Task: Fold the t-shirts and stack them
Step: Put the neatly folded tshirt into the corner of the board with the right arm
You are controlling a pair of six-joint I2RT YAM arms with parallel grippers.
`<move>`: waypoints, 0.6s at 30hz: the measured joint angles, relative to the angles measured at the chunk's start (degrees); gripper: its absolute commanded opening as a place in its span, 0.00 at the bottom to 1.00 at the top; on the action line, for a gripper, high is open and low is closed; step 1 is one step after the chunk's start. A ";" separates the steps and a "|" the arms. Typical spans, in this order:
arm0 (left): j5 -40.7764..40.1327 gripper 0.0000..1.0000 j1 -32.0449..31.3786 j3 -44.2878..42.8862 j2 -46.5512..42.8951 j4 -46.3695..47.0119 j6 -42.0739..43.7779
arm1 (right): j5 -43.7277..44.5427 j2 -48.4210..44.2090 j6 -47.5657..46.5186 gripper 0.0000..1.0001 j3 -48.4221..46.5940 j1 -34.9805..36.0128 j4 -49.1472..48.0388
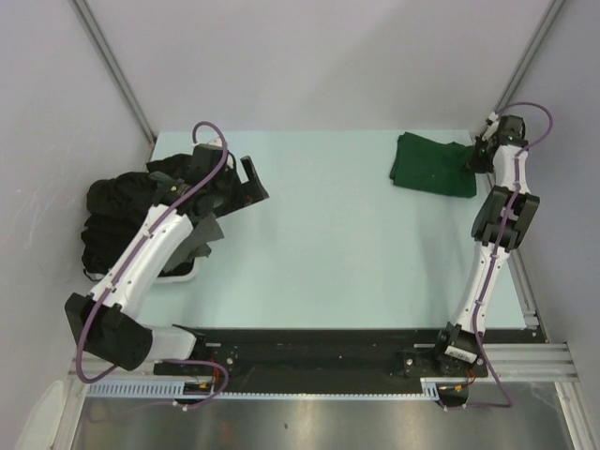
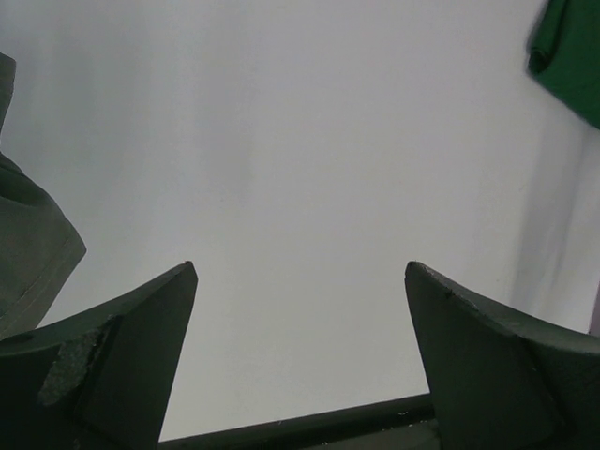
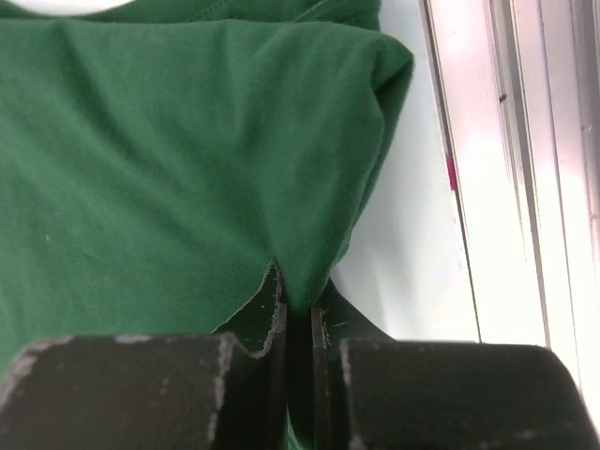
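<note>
— What do the arms look like?
— The left arm [image 1: 150,246] and the right arm [image 1: 487,272] have white shells and black joints. A purple cable [image 1: 208,125] runs along each.
— And the left gripper [image 2: 302,272]?
— Black, wedge-shaped fingers [image 2: 122,366].

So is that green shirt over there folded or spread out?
Folded: the green t-shirt lies as a compact, layered rectangle on the table, one doubled-over corner pinched in the shut right end effector.

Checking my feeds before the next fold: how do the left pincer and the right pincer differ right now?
The left pincer stands wide open; the right pincer is shut. The left pincer holds nothing, over bare table beside the dark t-shirts; the right pincer pinches an edge of the folded green t-shirt at the far right corner. Both have dark fingers.
</note>
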State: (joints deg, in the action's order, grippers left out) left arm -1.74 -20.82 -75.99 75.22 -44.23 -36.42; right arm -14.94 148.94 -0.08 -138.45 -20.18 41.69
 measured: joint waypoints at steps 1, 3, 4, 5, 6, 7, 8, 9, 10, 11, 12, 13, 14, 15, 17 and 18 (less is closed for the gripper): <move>0.20 0.98 0.00 0.00 0.44 0.02 -0.13 | 0.33 0.00 -0.87 0.00 0.00 0.13 0.00; 0.90 0.98 0.00 0.02 1.16 0.24 -0.42 | 0.83 0.00 -2.21 0.00 0.00 0.26 -0.17; 1.14 0.98 0.00 0.09 1.29 0.46 -0.63 | 1.07 0.00 -2.64 0.00 0.00 0.42 -0.37; 1.57 0.98 0.00 0.31 1.31 1.01 -0.76 | 1.14 0.00 -2.95 0.00 0.00 0.50 -0.61; 1.97 0.98 0.00 0.50 1.29 1.49 -1.01 | 1.09 0.00 -3.10 0.00 0.00 0.59 -1.14; 2.34 0.98 0.00 0.66 1.29 1.90 -1.11 | 1.03 0.00 -3.21 0.00 0.00 0.63 -1.75; 2.54 0.98 0.00 0.81 1.29 2.36 -1.14 | 1.01 0.04 -3.21 0.00 0.00 0.68 -2.62; 2.64 0.98 0.00 0.90 1.31 2.60 -1.14 | 1.01 0.13 -3.23 0.00 -0.02 0.70 -3.72; 2.84 0.98 0.00 0.92 1.31 2.73 -1.14 | 1.03 0.33 -3.28 0.00 -0.11 0.70 -4.70; 2.95 0.98 0.00 0.90 1.36 2.91 -1.14 | 1.09 0.63 -3.30 0.00 -0.37 0.72 -5.53; 3.02 0.98 0.00 0.90 1.40 2.99 -1.14 | 1.20 1.03 -3.30 0.04 -0.55 0.72 -6.32; 3.04 0.98 0.00 0.83 1.62 2.99 -1.14 | 1.25 1.42 -3.30 0.28 -0.68 0.72 -6.95; 3.08 0.98 0.00 0.74 1.86 3.04 -1.16 | 1.40 1.79 -3.28 0.44 -0.70 0.72 -7.52; 3.32 0.98 0.00 0.55 2.34 3.02 -1.18 | 1.49 2.08 -3.08 0.56 -0.70 0.72 -7.80; 3.58 0.98 0.00 -0.11 3.61 3.08 -1.31 | 2.08 2.62 -3.48 0.86 -0.70 0.68 -8.35; 3.67 0.98 0.00 -0.44 4.20 3.15 -1.40 | 2.49 2.67 -3.21 0.95 -0.70 0.68 -8.33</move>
State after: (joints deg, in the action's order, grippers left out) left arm 1.93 -20.82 -76.42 79.42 -41.08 -37.82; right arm -12.45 151.61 -3.29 -139.15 -19.51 33.36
